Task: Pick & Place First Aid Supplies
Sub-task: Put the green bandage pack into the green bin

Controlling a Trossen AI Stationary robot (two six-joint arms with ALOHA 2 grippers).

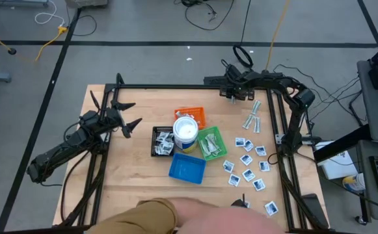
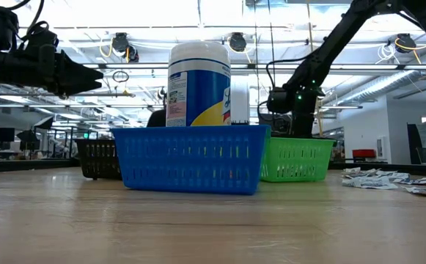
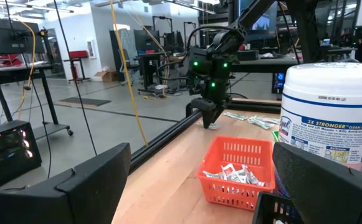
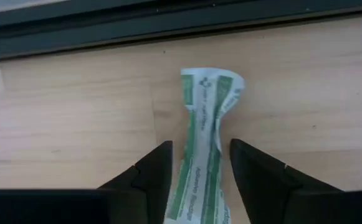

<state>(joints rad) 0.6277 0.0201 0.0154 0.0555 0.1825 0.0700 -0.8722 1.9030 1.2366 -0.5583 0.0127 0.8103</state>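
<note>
A narrow white wrapped strip with green print (image 4: 209, 106), crumpled at its middle, lies flat on the wood near the table's far edge. My right gripper (image 4: 199, 149) points steeply down over it, partly open and closing, with one finger on each long side. From across the table the same gripper (image 3: 209, 118) shows low over the wood. More pale strips (image 1: 252, 120) and several white square packets (image 1: 247, 162) lie on the table's right part. My left gripper (image 1: 131, 123) waits open and level at the table's left. My right gripper comes at the strip from above, and its fingers (image 4: 159, 168) lie across it, close beside both long edges (image 4: 190, 155) below its crumpled middle. I cannot tell whether they touch it. The strip rests flat on the wood.
At the table's middle stand an orange tray (image 1: 198, 114), a black tray (image 1: 156, 140), a green tray (image 1: 216, 138) and a blue tray (image 1: 187, 168) around a white tub (image 1: 185, 133). A black frame rail (image 1: 175, 87) runs along the far edge. A person's arm (image 1: 175, 214) reaches over the near edge.
</note>
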